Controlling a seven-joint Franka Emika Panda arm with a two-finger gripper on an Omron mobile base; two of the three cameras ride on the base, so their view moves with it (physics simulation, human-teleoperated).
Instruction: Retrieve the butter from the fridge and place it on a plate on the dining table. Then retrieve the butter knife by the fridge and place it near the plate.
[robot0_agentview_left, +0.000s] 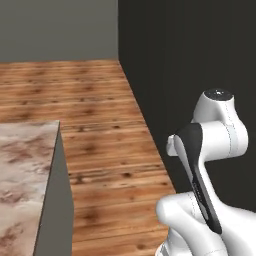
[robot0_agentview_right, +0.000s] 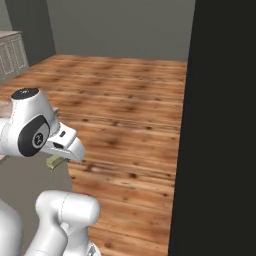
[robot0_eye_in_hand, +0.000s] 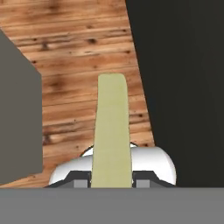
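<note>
- End effector: closed on the butter. In the hand view the pale yellowish stick runs straight out from between the finger mounts along the line of sight, clamped at its near end, with the rest projecting free.
- In the right base view, a short piece of the butter shows just under the white hand, at the arm's wrist, above the floor and beside a grey surface at lower left.
- Judgement on the hold: gripping one end leaves most of the stick overhanging, which should allow the free end to be laid onto a plate without the fingers touching it. The same overhang gives leverage, so a soft stick could sag or pivot in the grip.
- Fridge: not in view; a tall dark wall stands on the right in all three views. Whether the fridge doors are open or shut cannot be told from these angles.
- Table: a brown-and-cream marbled top with a grey side fills the lower left of the left base view. Whether this is the dining table or the counter cannot be settled here.
- Wooden floor lies between table and dark wall, clear along the visible stretch.
- Status, as judged: the butter is in hand and out of the fridge; placement on the plate and the butter knife are both outstanding.
</note>
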